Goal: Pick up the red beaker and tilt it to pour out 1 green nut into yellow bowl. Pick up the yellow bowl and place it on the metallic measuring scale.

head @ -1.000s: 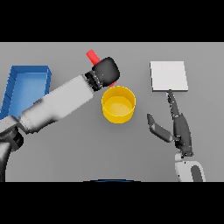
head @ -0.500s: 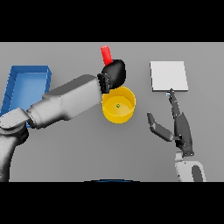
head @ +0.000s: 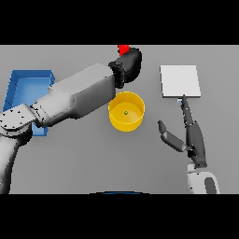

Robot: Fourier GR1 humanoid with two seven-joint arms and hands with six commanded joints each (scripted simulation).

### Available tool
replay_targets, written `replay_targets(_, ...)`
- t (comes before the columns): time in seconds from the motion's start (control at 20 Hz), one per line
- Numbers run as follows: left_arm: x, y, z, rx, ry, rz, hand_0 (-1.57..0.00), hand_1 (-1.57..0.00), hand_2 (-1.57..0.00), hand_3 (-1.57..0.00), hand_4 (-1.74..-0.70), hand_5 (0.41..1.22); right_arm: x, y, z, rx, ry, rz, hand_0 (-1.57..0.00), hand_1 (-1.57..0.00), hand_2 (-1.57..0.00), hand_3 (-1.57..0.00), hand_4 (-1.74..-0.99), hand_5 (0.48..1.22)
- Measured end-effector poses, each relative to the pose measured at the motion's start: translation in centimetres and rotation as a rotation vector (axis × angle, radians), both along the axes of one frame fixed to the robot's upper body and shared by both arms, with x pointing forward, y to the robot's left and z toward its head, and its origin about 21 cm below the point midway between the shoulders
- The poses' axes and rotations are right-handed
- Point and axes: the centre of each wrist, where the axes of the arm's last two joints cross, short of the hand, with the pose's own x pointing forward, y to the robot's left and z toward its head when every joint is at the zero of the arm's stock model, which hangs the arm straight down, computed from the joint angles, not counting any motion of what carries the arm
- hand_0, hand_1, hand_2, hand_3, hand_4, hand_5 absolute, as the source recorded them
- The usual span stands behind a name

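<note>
Just below left hand (head: 129, 65) fingers, clamped on beaker (head: 123, 49): bowl (head: 126, 111), nut (head: 125, 112) inside. Rigid, light, probably slick; grip rim. Right hand (head: 190, 135) fingers apart, near scale (head: 180, 80).

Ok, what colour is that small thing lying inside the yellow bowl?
Green: a small green nut sits on the floor of the yellow bowl, in the head view.

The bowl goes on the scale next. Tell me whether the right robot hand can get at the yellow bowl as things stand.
Probably yes. The right robot hand is open beside the yellow bowl, with bare table between them; the left arm comes in from the bowl's other side.
</note>
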Motion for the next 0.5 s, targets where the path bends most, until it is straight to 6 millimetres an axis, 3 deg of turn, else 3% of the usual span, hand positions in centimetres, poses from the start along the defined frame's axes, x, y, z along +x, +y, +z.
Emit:
replay_targets(0.1,1.1,0.2,2.8,0.002,-0.086,0.002,-1.57,-1.57,-1.57,-1.57,-1.73,1.221,0.2,0.0,-0.1,0.002,-0.003,0.012,0.00,0.00,0.00,0.00,-1.154,0.654)
replay_targets(0.2,2.2,1.3,6.3,-0.069,-0.110,0.040,-1.57,-1.57,-1.57,-1.18,-1.73,1.221,0.4,0.4,0.1,-0.015,-0.008,0.015,0.00,0.00,0.00,0.00,-1.160,0.660)
replay_targets(0.35,4.1,3.2,12.0,-0.247,-0.200,0.157,-1.57,-1.57,-1.57,-1.37,-1.73,1.221,0.0,0.3,0.0,-0.017,-0.020,0.021,0.00,0.00,0.00,0.00,-1.160,0.661)
replay_targets(0.5,5.8,7.1,16.6,-0.597,-0.163,0.323,-1.57,-1.57,-1.57,-1.47,-1.73,1.221,0.3,0.5,0.2,-0.018,-0.012,0.024,0.00,0.00,0.00,0.00,-1.146,0.641)
